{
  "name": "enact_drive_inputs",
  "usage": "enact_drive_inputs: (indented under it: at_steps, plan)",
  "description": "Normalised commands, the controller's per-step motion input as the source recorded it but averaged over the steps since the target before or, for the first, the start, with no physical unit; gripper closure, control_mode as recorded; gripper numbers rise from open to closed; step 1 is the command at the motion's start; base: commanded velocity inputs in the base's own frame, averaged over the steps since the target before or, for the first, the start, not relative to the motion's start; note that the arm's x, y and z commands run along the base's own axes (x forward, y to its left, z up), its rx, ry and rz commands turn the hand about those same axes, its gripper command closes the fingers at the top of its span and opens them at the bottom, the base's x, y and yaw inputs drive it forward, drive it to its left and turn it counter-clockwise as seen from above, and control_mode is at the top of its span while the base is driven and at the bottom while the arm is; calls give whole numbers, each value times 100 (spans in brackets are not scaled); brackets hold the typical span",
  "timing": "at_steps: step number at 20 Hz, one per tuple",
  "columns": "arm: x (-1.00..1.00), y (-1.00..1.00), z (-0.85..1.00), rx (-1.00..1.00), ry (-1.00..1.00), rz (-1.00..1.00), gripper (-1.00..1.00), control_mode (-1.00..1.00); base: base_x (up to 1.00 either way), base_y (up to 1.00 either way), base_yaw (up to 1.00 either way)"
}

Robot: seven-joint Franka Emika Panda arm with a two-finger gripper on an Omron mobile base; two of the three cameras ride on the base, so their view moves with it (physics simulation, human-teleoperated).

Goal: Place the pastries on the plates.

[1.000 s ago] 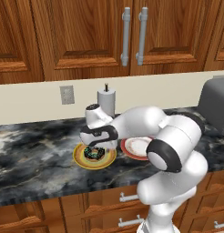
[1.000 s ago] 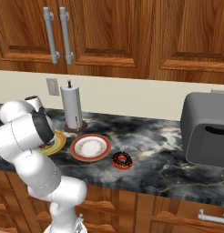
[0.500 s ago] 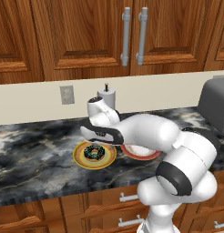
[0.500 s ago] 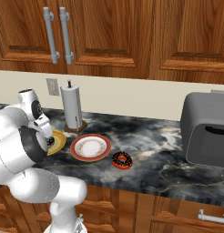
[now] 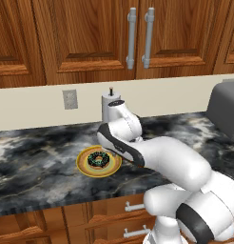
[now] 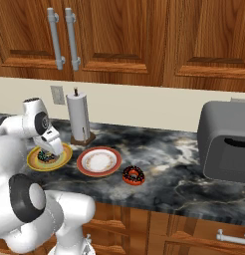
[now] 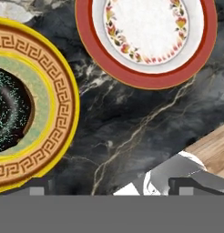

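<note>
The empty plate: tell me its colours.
Red-orange rim, white centre ringed with small flowers; clearest in the hand view.

Two flanking base views; close downward hand view

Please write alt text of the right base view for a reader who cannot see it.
One donut lies on the yellow-rimmed plate, with the open gripper above; the red-rimmed plate beside it holds none, and the other donut sits on the dark marble counter.
</note>
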Motion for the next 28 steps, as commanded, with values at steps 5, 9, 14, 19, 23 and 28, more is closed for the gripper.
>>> enact_drive_inputs:
  at_steps: [5, 9, 14, 19, 23, 28]
  plan:
    - [-30, -60, 15, 0, 0, 6, -100, -100, 0, 0, 0]
    - [-11, -77, 13, 0, 0, 11, -100, -100, 0, 0, 0]
    - [-13, -85, 5, 0, 0, 14, -100, -100, 0, 0, 0]
    - [-7, -87, 0, 5, 0, 2, -100, -100, 0, 0, 0]
    - [30, -82, -1, 10, 7, -18, -100, -100, 0, 0, 0]
    - [7, -77, 10, 13, 0, -17, -100, -100, 0, 0, 0]
